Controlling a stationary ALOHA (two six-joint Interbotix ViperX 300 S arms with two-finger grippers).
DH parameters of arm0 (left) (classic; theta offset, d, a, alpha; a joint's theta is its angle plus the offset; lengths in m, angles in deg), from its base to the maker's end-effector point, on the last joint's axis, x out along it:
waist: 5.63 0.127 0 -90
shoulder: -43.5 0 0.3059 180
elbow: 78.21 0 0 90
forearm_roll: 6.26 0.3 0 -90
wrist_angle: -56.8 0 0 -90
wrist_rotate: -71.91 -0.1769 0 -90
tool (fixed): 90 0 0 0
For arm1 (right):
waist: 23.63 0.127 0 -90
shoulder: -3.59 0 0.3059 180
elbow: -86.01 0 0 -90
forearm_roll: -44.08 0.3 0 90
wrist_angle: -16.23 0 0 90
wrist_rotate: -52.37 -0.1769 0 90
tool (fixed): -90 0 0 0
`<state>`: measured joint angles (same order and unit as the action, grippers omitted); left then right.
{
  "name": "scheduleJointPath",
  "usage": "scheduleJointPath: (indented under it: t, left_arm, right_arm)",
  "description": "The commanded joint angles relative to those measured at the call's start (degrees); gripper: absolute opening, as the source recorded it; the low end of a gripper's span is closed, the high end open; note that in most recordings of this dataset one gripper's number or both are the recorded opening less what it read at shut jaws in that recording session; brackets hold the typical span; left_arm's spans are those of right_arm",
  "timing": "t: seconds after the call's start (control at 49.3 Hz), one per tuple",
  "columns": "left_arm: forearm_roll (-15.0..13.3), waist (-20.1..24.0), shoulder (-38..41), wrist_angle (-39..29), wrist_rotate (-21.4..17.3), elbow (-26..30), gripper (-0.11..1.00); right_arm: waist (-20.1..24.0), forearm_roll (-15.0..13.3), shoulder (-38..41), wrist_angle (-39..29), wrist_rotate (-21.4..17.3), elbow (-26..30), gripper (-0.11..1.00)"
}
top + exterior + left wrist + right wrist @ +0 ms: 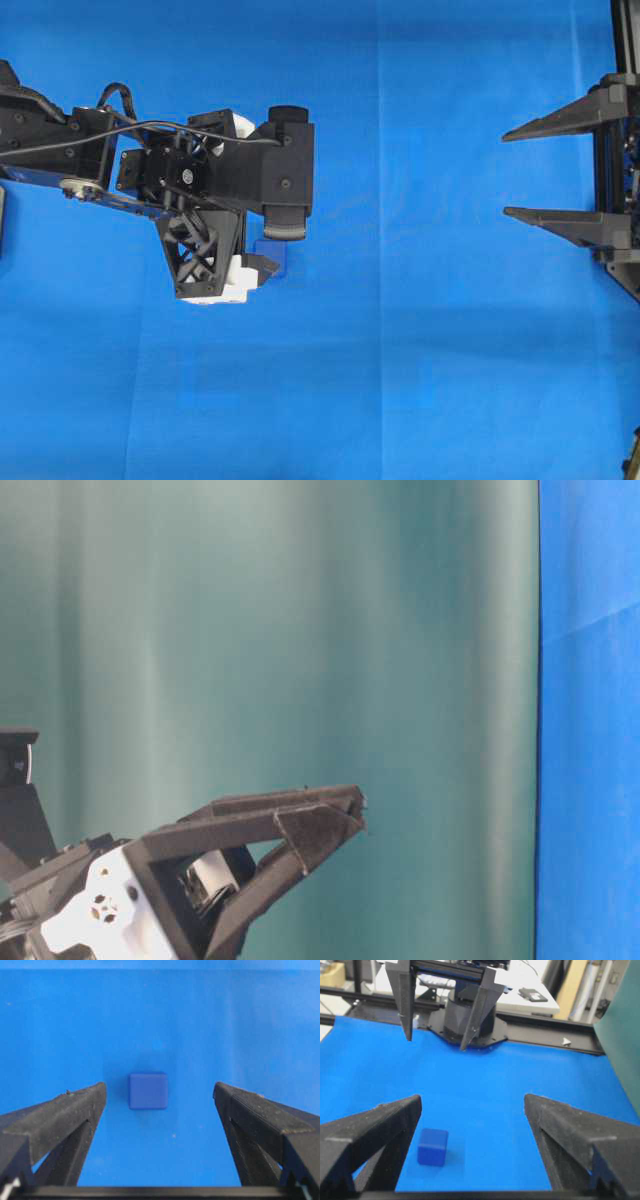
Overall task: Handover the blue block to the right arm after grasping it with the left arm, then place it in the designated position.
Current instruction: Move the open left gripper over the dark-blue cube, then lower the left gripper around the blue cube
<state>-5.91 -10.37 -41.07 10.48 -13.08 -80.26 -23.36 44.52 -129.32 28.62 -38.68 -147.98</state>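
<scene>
The bright blue cloth [420,380] is seen stretched flat across the whole work surface, and a dull teal backdrop [300,630] is seen standing behind it in the table-level view.

Over the left half of the overhead view, the black left arm [60,140] is reached out above the cloth with its wrist tipped downward. At the right edge, the black right arm [620,160] is parked well apart from the action.

The left gripper [160,1097] is shown spread wide, its pointed black fingers [75,1110] set either side of open cloth, nothing pinched between them. The right gripper [510,172] is likewise spread fully, nothing between its fingers, and is aimed toward the middle of the cloth.

The small dark navy-blue cube, the blue block [148,1090], is found resting flat on the cloth, just under and beside the left gripper in the overhead view, where most of it is seen. From the left wrist camera it is seen centred between the open fingers but not yet touched by either. From the right wrist view the block [432,1147] is seen lying apart from that gripper.

The block is judged rigid, light and smooth-faced, with softly rounded edges; a slip is possible if it is caught on a corner. A hold across two opposite flat side faces is recommended, taken low enough that the upper part is left exposed for the right gripper at the handover.
</scene>
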Motion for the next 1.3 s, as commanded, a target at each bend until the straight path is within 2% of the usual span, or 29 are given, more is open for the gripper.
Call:
scheduleJointPath:
  t: [0.0, 1.277]
  left_arm:
    - [0.18, -0.09, -1.49, 0.09, 0.09, 1.32, 0.92]
    - [0.18, -0.53, -1.49, -0.35, 0.44, 1.23, 0.92]
  right_arm:
    - [0.0, 0.09, 0.26, 0.26, -0.09, 1.85, 0.97]
    - [0.09, 0.09, 0.35, -0.53, -0.09, 2.02, 0.97]
